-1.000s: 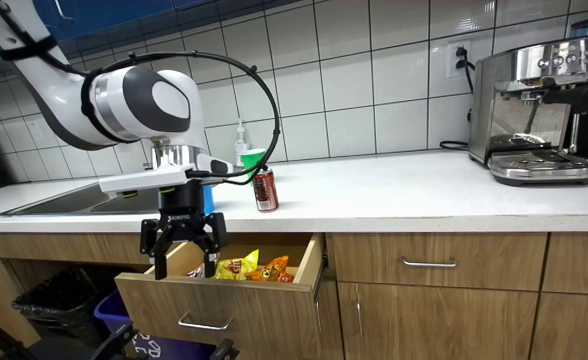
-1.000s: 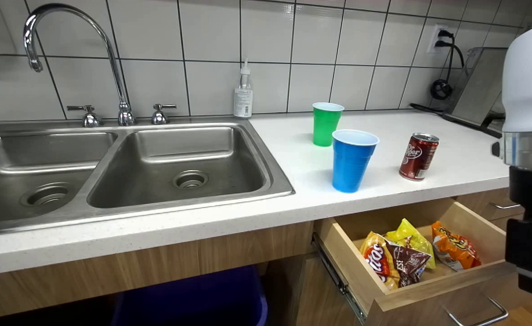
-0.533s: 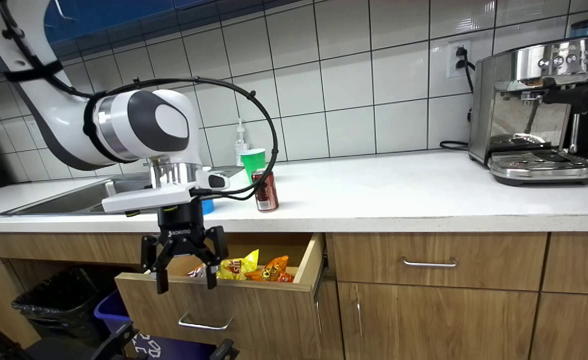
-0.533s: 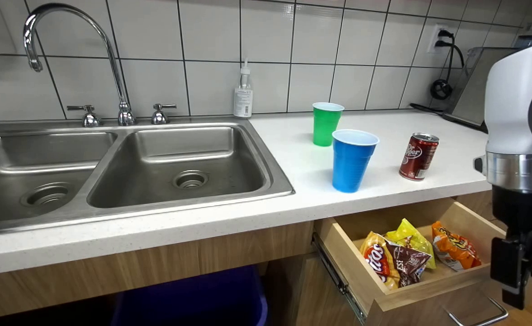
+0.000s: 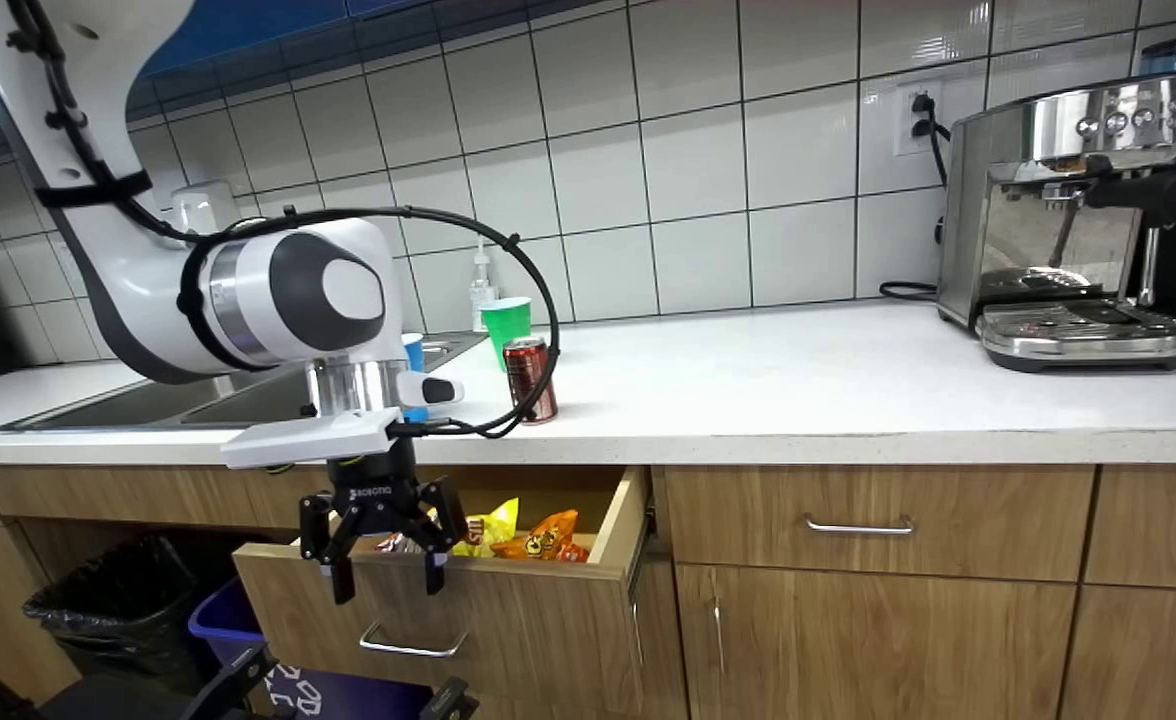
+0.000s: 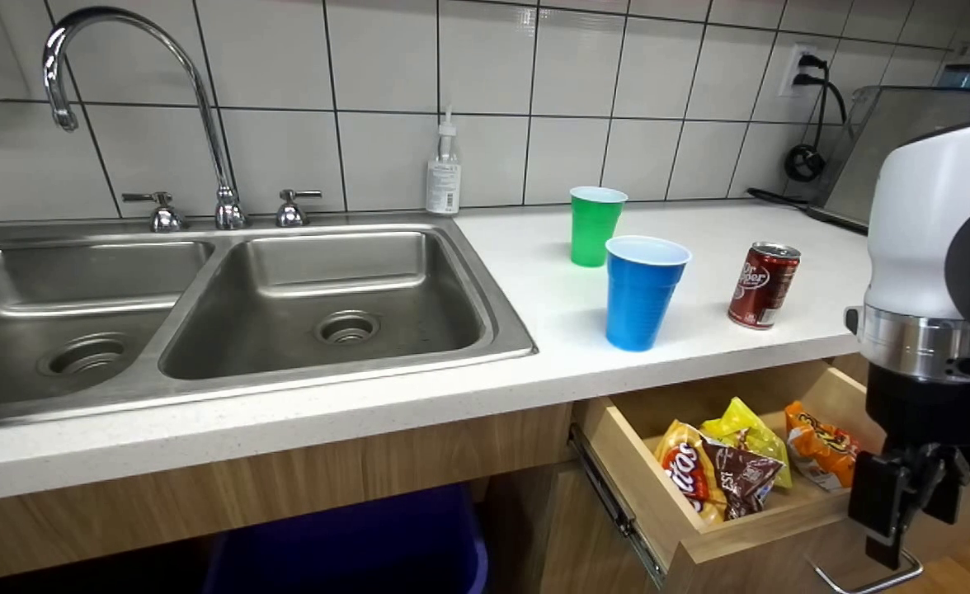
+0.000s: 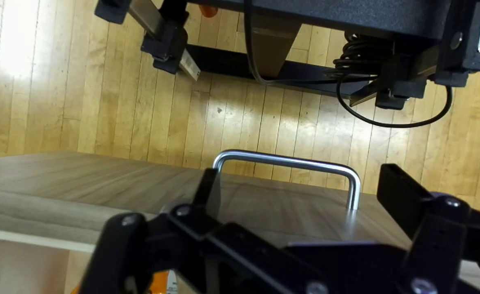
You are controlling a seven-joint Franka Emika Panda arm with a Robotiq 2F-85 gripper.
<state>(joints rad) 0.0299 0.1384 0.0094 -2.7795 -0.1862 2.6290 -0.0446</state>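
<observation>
Lower than a second ago: claw (image 5: 389, 585) has dropped in both exterior views, now before the front of the pulled-out drawer (image 5: 548, 620). Claw spread wide, gripping nothing. Nearest to it, the drawer's metal handle (image 7: 289, 159), just below; contact can't be made out.

Inside the drawer, bunched together: yellow-orange bag (image 6: 683, 474), brown bag (image 6: 745, 478), yellow bag (image 6: 749, 433); orange bag (image 6: 819, 450) beside them.

White counter (image 5: 748, 390) above, wood-fronted cabinets (image 5: 878, 650) below. On the counter, upright: blue cup (image 6: 642, 301), green cup (image 6: 592, 231) behind it, red can (image 6: 765, 285) near. Steel sink (image 6: 510, 337) on one side, coffee machine (image 5: 973, 220) well apart on the other. Pale tiled wall (image 5: 798, 150), dark grout lines. Yellowish plank floor (image 7: 113, 106).

Writing: ROBOTIQ on the claw. Red can reads Dr Pepper, partly turned away. Brown bag shows what looks like EST; orange bag's lettering blurred. Soap bottle (image 6: 444, 181) by the sink carries a barcode label, print too small. White symbol on the purple bin (image 5: 368, 695).
</observation>
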